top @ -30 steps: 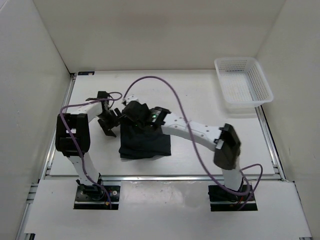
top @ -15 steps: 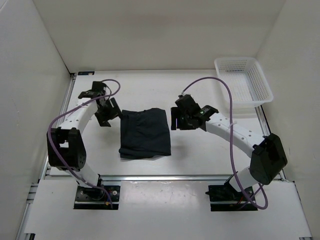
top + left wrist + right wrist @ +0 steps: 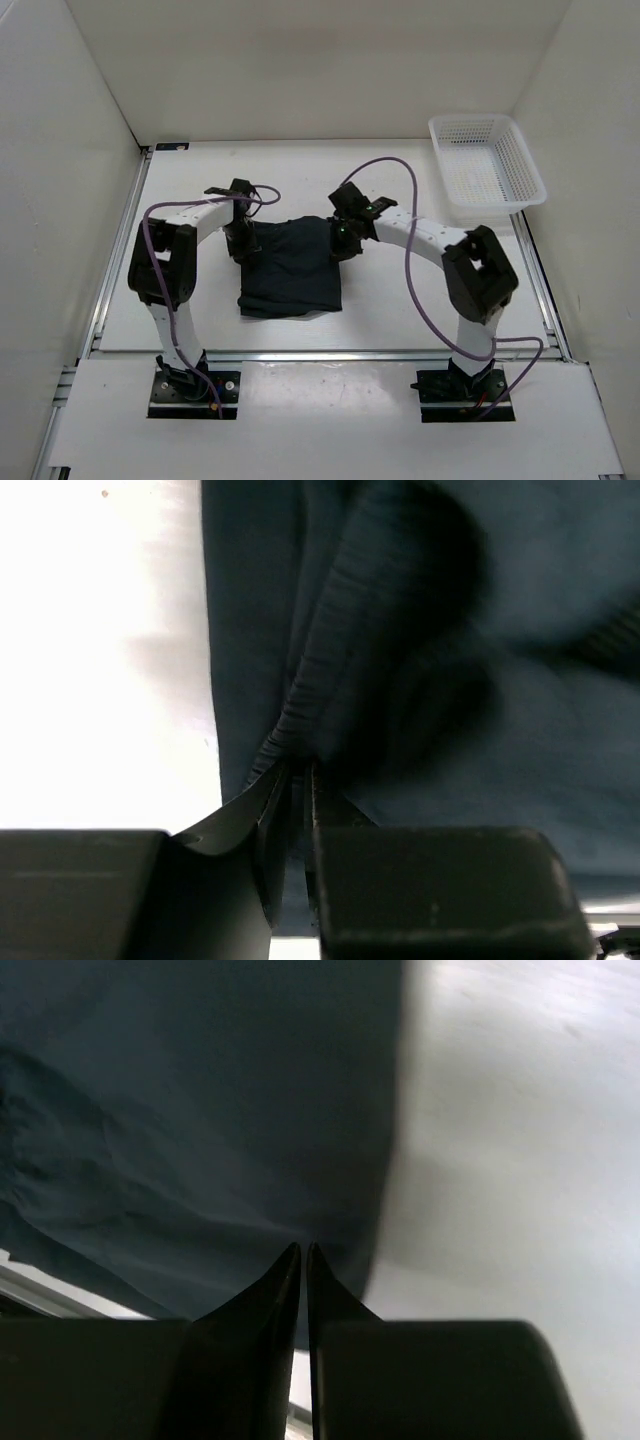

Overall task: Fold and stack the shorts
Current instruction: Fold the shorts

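Observation:
The dark navy shorts [image 3: 290,272] lie folded into a rough rectangle in the middle of the white table. My left gripper [image 3: 243,243] is at their far left corner. In the left wrist view it [image 3: 300,765] is shut on a bunched ridge of the gathered waistband [image 3: 330,660]. My right gripper [image 3: 338,240] is at the far right corner. Seen from the right wrist, its jaws [image 3: 303,1248] are closed and empty above the right edge of the shorts [image 3: 200,1110], with bare table beside them.
A white mesh basket [image 3: 478,119] stands at the table's far right corner. White walls close in the left, back and right sides. A metal rail runs along the near edge in front of the arm bases. Purple cables arc above both arms.
Both arms swung in from beside the shorts to their far corners. Both grippers went from wide open to closed, the left one on the fabric. The shorts have stayed in place.

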You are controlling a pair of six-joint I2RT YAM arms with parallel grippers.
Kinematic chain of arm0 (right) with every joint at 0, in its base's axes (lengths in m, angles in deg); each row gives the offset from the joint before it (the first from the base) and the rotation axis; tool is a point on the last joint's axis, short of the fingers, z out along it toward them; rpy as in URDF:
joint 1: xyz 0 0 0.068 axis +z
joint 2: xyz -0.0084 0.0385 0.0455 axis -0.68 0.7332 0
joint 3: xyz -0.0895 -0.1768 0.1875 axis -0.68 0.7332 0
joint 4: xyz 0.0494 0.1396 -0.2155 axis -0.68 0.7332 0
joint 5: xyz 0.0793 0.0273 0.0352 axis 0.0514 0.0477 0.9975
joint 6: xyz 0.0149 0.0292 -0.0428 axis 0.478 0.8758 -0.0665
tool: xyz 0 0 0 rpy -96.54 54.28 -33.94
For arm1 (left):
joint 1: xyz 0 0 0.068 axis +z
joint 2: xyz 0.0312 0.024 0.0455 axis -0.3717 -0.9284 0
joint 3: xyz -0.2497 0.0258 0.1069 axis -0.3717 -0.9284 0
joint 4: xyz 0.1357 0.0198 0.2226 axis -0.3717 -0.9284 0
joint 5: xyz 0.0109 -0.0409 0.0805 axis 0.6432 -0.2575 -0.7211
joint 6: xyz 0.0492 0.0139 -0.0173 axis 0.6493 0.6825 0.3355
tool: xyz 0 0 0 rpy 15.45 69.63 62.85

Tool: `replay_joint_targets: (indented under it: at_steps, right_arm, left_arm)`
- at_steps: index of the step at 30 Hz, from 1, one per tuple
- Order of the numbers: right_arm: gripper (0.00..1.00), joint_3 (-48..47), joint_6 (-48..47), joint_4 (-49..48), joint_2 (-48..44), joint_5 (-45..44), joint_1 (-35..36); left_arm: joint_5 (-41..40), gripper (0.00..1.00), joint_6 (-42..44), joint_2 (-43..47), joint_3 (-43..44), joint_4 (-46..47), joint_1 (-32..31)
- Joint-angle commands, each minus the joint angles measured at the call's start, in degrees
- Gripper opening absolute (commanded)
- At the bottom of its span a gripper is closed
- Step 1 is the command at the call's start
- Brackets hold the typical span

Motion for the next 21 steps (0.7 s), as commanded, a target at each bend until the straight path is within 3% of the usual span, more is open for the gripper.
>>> replay_joint_targets:
  at_steps: [1,7,11,14,15,19,20,21]
  right_arm:
    - [0.1,-5.2,-1.0,-1.6,5.2,2.2,0.5]
    - [0.04,-9.1,-1.0,0.1,11.4,1.0,0.5]
    - [0.07,-9.1,-0.4,0.7,5.2,-0.2,0.5]
    - [0.5,-9.1,0.1,4.0,-4.0,-5.8,0.5]
    - [0.75,-9.1,0.1,4.9,-8.7,-11.5,0.5]
    - [0.97,-7.8,0.1,11.4,-19.2,-25.8,0.5]
    - [0.99,-7.0,0.6,13.6,-23.1,-32.2,0.0]
    - [1.0,-6.4,0.6,14.9,-24.9,-35.3,0.0]
  left_arm:
    - [-2.3,0.23,-0.2,0.3,0.9,0.7,1.2]
    - [-2.3,0.23,-0.2,0.9,1.4,0.6,1.3]
    - [-2.3,0.23,0.9,3.4,4.8,-2.6,1.3]
    - [-3.5,0.31,1.6,8.1,9.1,-5.8,1.3]
    - [-4.1,0.32,1.6,9.6,10.3,-7.8,1.3]
    - [-4.1,0.44,2.8,18.9,14.3,-10.1,1.8]
    - [-4.1,0.52,2.8,23.0,14.9,-10.7,2.3]
    - [-4.1,0.68,2.8,24.9,15.5,-10.7,2.9]
